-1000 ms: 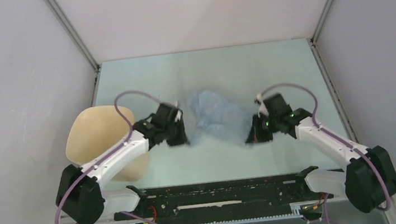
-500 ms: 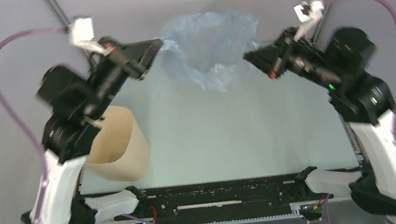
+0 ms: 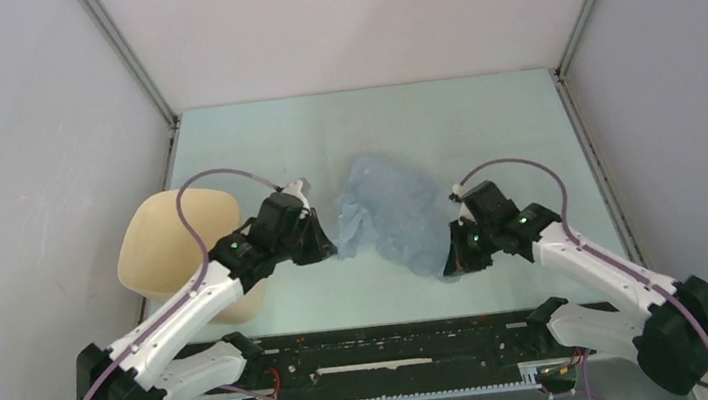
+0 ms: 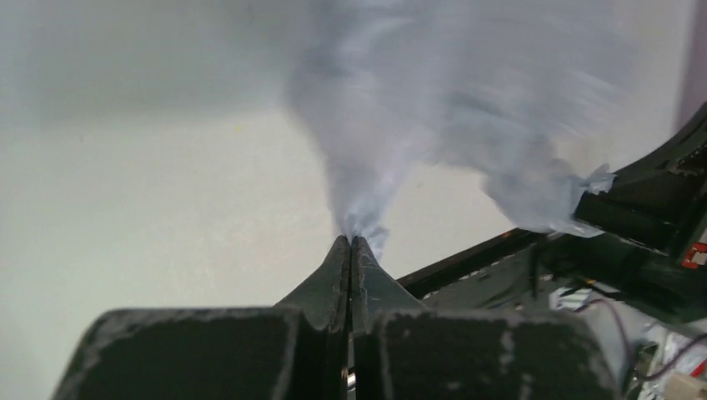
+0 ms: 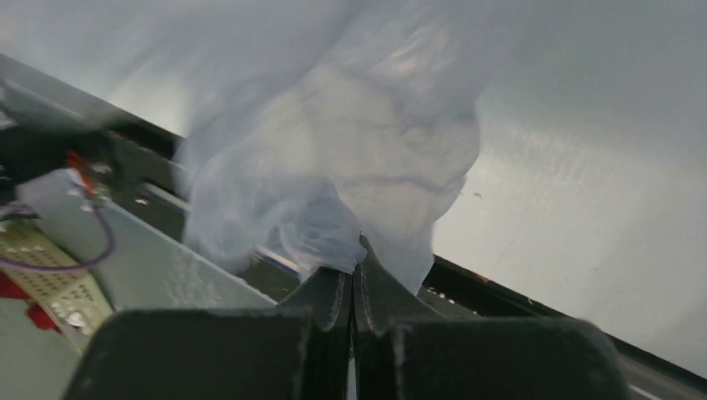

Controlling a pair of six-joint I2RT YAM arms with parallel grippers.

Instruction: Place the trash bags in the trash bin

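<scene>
Crumpled pale blue-grey trash bag (image 3: pixel 387 211) over table (image 3: pixel 371 122) middle, strung between both grippers; left edge pinched in closed left gripper (image 4: pixel 350 243); right edge pinched in closed right gripper (image 5: pixel 353 268); beige trash bin (image 3: pixel 159 244) at table's left edge, apart from bag, partly behind left arm (image 3: pixel 191 309)

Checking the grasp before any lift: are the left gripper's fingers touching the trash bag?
Touching. The left wrist view shows the left gripper shut, its fingers pinching a gathered bit of the trash bag at their tips.
</scene>
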